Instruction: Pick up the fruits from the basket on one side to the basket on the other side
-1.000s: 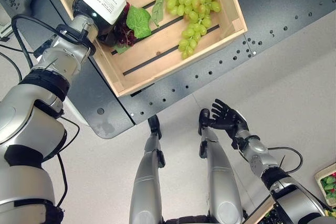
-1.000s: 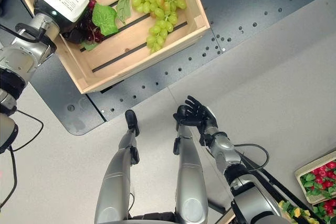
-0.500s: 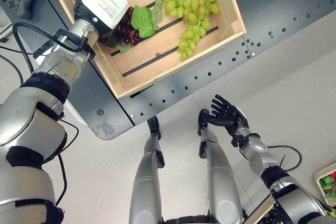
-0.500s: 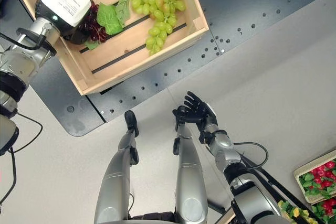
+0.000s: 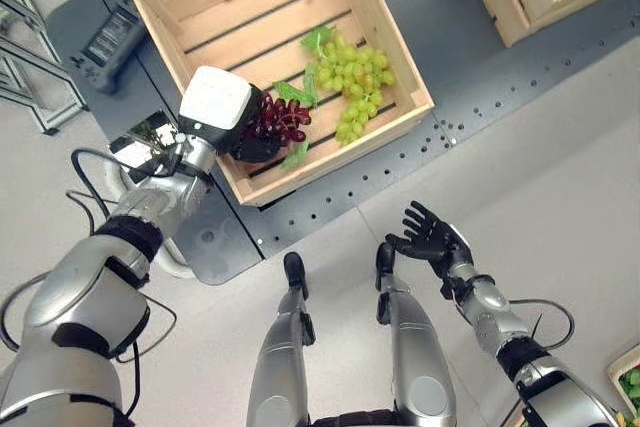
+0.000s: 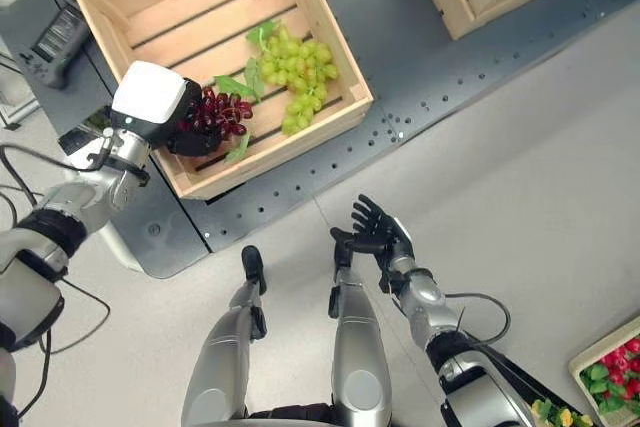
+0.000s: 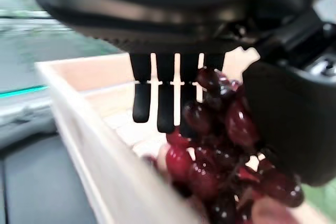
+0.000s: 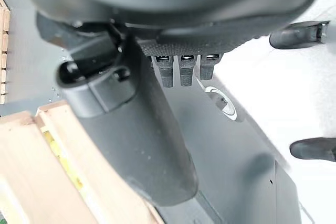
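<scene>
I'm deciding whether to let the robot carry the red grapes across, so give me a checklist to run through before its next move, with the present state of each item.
1. Left hand closed on the red grapes: ok; the wrist view shows fingers and thumb around the bunch.
2. Whole bunch secured: cannot tell; the part beyond the hand hangs free.
3. Bunch clear of the wooden crate wall: not ok; it is still inside the crate, beside the left wall.
4. Green grapes left undisturbed in the crate: ok.
5. Right hand free: ok; open, holding nothing, away from the crate.
6. Second crate has room: cannot tell.
</scene>
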